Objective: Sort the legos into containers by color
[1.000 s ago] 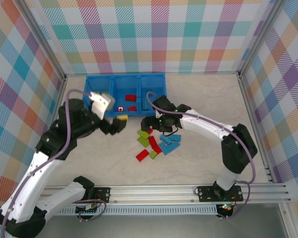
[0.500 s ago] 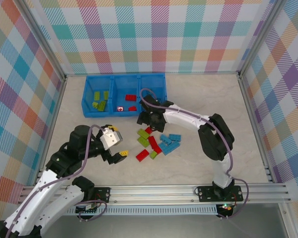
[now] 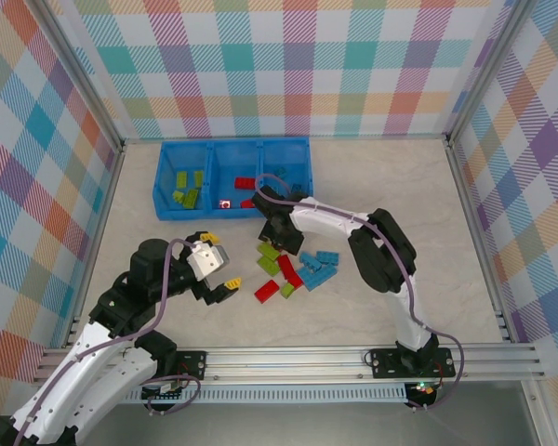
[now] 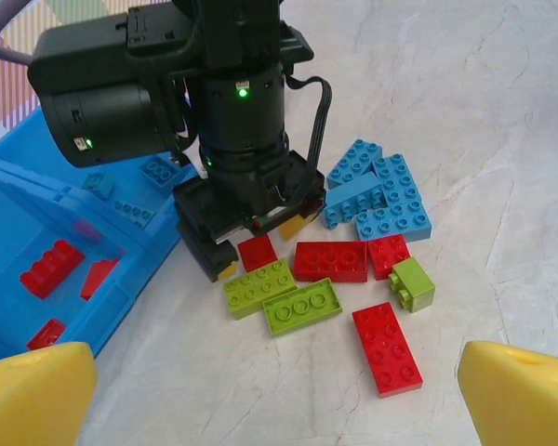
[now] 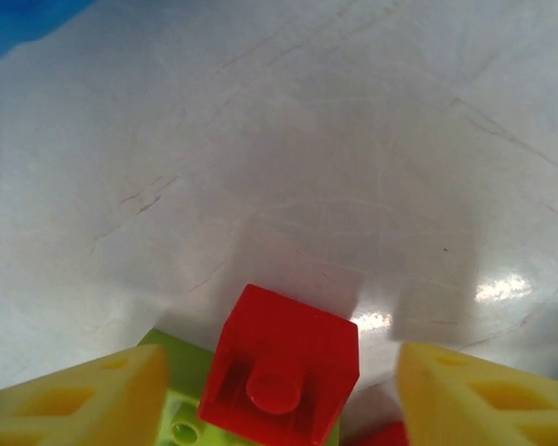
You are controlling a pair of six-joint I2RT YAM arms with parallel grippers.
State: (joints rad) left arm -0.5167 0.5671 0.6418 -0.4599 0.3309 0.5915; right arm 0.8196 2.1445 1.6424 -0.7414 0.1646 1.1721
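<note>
Task's things: loose legos (image 3: pixel 293 268) lie in 1 cluster on the table (image 3: pixel 409 195) at centre frame in the top view. They are just below the containers (image 3: pixel 288 172) at upper left-centre. Green pieces sit in the left compartment, red in the middle.
Right end effector (image 5: pixel 284 395): about half wide, with its fingers (image 5: pixel 93 404) on either side of a small red brick (image 5: pixel 281 367). A sliver of gap shows on each side, so nothing is held.
Red brick's place: the upper edge of the cluster, nearest the tray, touching a lime brick (image 5: pixel 181 429).
Left end effector (image 4: pixel 277 400): wide and empty, hovering at the lower left of the cluster.
Handling: likely light, rigid, smooth-sided plastic. It will not deform, but it could twist or squirt out under an off-centre pinch.
Where to grip: the 2 flat opposite side walls, low and centred, not the stud.
Risk: neighbours crowd it, so the lime brick may be dragged along.
</note>
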